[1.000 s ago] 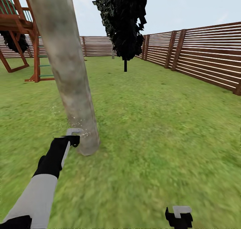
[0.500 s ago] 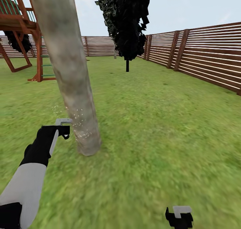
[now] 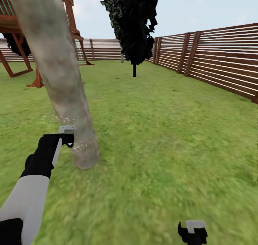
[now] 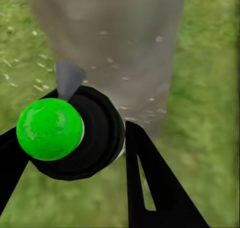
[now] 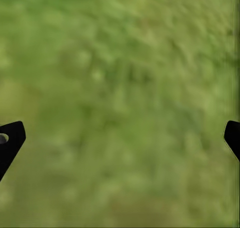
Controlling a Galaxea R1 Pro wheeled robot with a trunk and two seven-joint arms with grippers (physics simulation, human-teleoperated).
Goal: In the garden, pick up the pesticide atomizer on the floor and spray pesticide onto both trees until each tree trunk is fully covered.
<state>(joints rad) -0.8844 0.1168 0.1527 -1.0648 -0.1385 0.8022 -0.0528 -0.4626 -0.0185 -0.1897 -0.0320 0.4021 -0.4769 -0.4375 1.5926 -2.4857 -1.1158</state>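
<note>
Left wrist view: the pesticide atomizer [image 4: 70, 135], a black body with a bright green round cap, sits clamped between the two black fingers [image 4: 150, 188] of the left gripper [image 4: 75, 153]; its grey nozzle points at the tree trunk [image 4: 115, 42] just ahead.

Atomizer in head view: a pale grey piece [image 3: 67, 129] shows at the tip of the left gripper [image 3: 66, 139], just beside the trunk [image 3: 57, 76] and low down, near its foot.

Pesticide: tiny white specks [image 3: 77, 141] dot the lower trunk and drift in the air beside it.

Change: compared with half a second ago the trunk sits further left in the head view, and the wooden play frame [image 3: 70, 19] now shows on both sides of it. The whole scene shifted, so the camera moved, not the tree. The left arm holds the same pose.

Meaning for the task: my judgement is that the robot is circling the trunk to reach another side; the specks reach only the low part.

Right gripper [image 3: 192, 234]: its jaws are spread wide and hold nothing, hanging over the grass floor [image 5: 125, 87].

Surroundings: a black cypress-like tree [image 3: 134, 22] and the brown slat fence [image 3: 215, 62] stand well apart.
</note>
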